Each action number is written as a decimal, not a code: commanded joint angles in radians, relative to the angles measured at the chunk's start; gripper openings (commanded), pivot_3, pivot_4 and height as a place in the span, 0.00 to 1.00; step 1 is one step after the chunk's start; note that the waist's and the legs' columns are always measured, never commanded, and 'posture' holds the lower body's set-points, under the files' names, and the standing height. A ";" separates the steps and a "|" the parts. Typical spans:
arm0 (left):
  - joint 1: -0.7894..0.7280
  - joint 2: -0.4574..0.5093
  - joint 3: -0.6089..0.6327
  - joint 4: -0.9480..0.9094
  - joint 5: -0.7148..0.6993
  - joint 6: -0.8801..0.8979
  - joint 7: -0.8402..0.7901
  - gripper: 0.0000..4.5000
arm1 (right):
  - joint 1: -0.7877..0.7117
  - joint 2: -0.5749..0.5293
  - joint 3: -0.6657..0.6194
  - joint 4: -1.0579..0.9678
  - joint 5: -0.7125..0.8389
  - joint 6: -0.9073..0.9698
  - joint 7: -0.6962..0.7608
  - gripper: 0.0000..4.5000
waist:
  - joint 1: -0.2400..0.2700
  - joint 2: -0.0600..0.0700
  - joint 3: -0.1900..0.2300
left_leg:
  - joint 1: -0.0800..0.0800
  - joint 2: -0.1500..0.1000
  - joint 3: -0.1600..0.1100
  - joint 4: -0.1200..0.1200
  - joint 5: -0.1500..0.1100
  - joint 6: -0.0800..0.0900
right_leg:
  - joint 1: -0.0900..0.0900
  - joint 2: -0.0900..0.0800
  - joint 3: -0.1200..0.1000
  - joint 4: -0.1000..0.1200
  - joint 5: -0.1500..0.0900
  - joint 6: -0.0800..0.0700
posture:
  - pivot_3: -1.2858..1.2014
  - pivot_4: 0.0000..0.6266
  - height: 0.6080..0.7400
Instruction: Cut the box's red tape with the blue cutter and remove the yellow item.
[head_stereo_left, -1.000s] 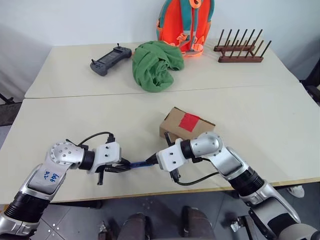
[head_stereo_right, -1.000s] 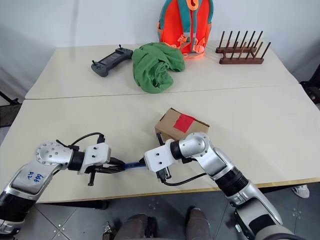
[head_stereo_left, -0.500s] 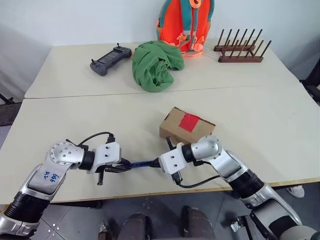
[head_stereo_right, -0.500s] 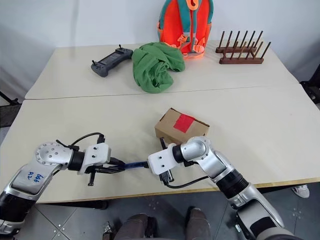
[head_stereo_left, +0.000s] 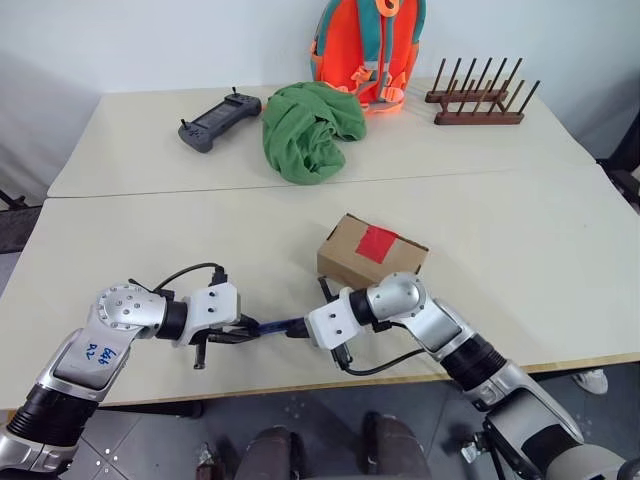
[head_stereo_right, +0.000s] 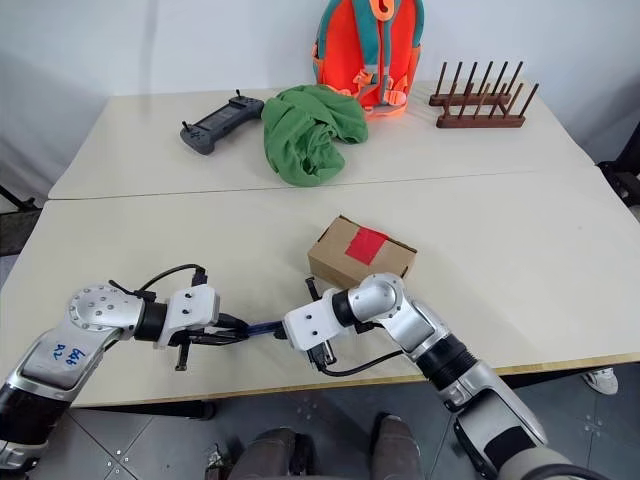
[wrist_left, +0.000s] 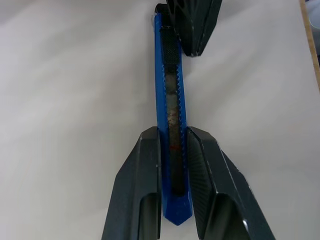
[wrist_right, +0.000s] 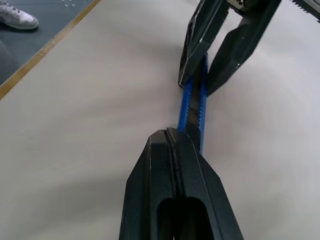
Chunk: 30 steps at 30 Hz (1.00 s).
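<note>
Beige table (head_stereo_left: 520, 250) (two pushed together); left tool (wrist_left: 172, 150) grips blue cutter (wrist_left: 170, 100), right tool (wrist_right: 172, 145) closed.

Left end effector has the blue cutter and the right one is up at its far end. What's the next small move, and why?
Probably nudge the shut right end effector along the blue cutter to push the slider and extend the blade. The left end effector clamps the cutter's front end, while the red tape on the box is still whole. No extended blade is visible.
</note>
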 joint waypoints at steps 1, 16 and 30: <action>0.025 -0.001 -0.034 0.016 0.030 0.015 0.006 0.09 | -0.013 -0.009 -0.030 -0.050 0.016 0.024 -0.009 0.00 | 0.000 0.000 0.000 | 0.000 0.000 0.000 0.000 0.000 0.000 | 0.000 0.000 0.000 0.000 0.000 0.000 | 0.52 0.24 1.00; -0.001 -0.007 -0.047 0.040 0.035 0.012 -0.002 0.09 | 0.004 -0.105 -0.078 -0.141 0.047 0.064 0.019 0.00 | 0.004 0.002 0.001 | -0.001 0.000 0.000 -0.001 -0.001 0.000 | 0.000 0.000 -0.002 -0.001 0.000 0.000 | 0.52 0.24 1.00; 0.014 -0.001 -0.042 0.020 0.031 0.016 -0.003 0.09 | 0.004 -0.070 -0.038 -0.043 0.015 0.000 0.006 0.00 | 0.003 0.002 0.001 | -0.001 0.000 0.000 -0.001 -0.001 0.000 | 0.000 0.000 -0.003 -0.001 0.000 0.000 | 0.52 0.24 1.00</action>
